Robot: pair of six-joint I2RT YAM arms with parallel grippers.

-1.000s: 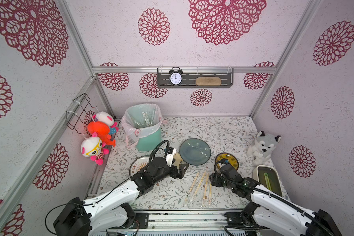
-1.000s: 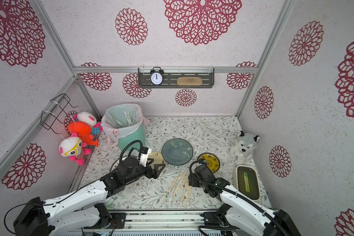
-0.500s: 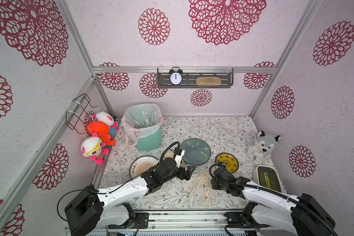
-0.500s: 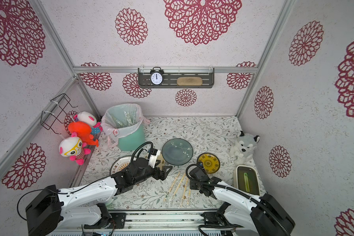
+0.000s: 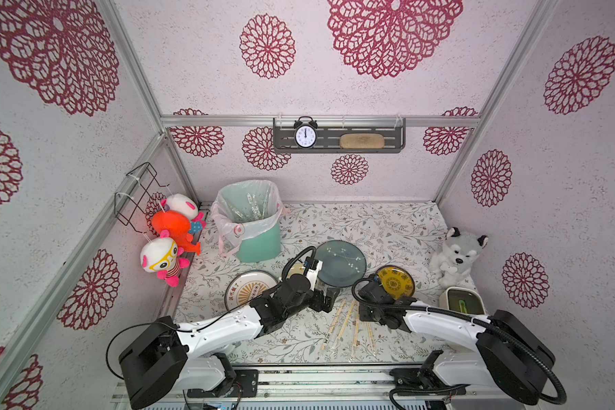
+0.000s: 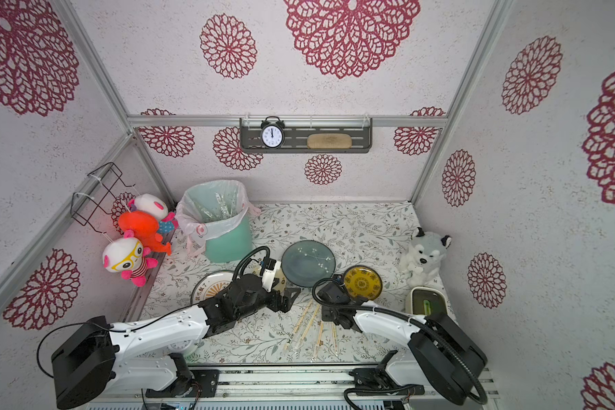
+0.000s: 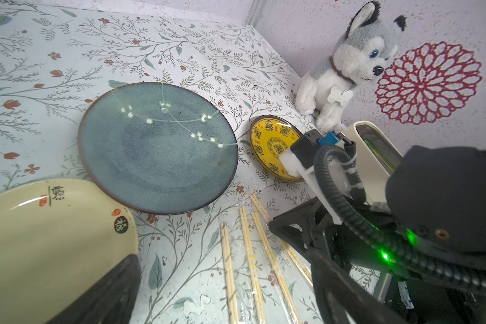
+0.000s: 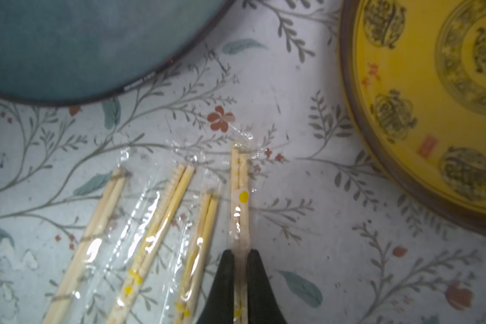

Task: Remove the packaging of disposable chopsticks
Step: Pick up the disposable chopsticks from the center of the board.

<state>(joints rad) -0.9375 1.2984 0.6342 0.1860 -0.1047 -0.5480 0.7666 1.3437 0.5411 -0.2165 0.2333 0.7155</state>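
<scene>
Although clear sleeves appear to lie already in the lined bin (image 5: 260,245) at the far left of the table (image 5: 387,227), the work on the pairs now in view has barely begun. Four pairs of disposable chopsticks (image 5: 345,324) lie side by side near the front edge of the table, just nearer than the blue-grey plate (image 5: 341,262) and the yellow dish (image 5: 395,282). In the right wrist view each pair shows glossy film around it, so none appears unwrapped.

Findings:
- The right claw (image 8: 240,258) is clamped on the right-most pair, with one dark finger (image 8: 222,280) on each side of the wrapped sticks. The packaging (image 8: 237,143) runs on past the stick ends towards the far side. Whether the pair is off the table cannot be told.
- The left claw (image 5: 329,300) stands wide apart and holds nothing. It hovers just left of the far ends of the row.
- The other three pairs lie untouched to the left of the gripped one.

Judgement: the step in hand is securing one wrapped pair. All four sleeves on the table remain to be pulled off and, presumably, dropped in the bin. The free sleeve end beyond the sticks looks the likely purchase for the open claw.
</scene>
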